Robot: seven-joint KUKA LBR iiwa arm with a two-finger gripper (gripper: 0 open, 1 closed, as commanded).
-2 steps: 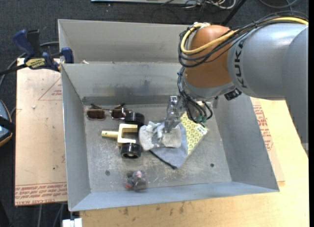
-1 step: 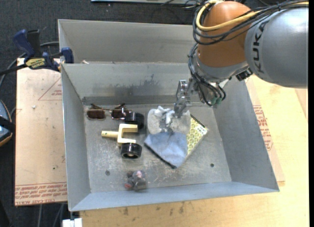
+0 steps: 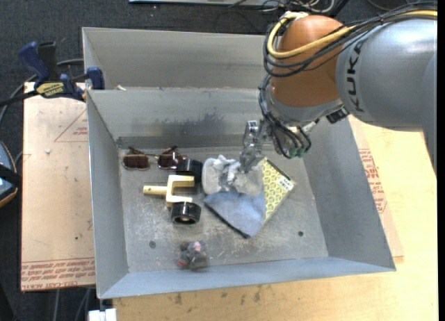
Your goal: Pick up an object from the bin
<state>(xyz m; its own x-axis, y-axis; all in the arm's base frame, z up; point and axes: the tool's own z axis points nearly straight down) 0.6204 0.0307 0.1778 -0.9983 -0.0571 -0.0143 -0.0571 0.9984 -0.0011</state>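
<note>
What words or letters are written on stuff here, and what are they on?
"KUK": dark letters running sideways on the grey arm, probably the start of KUKA.
The yellow patterned packet in the bin has print that is too small to read.

I watch through one camera set above the claw [image 3: 245, 163], looking down and slightly sideways into the bin [image 3: 106, 174], near enough that the bin around the claw spans most of my view.
</note>
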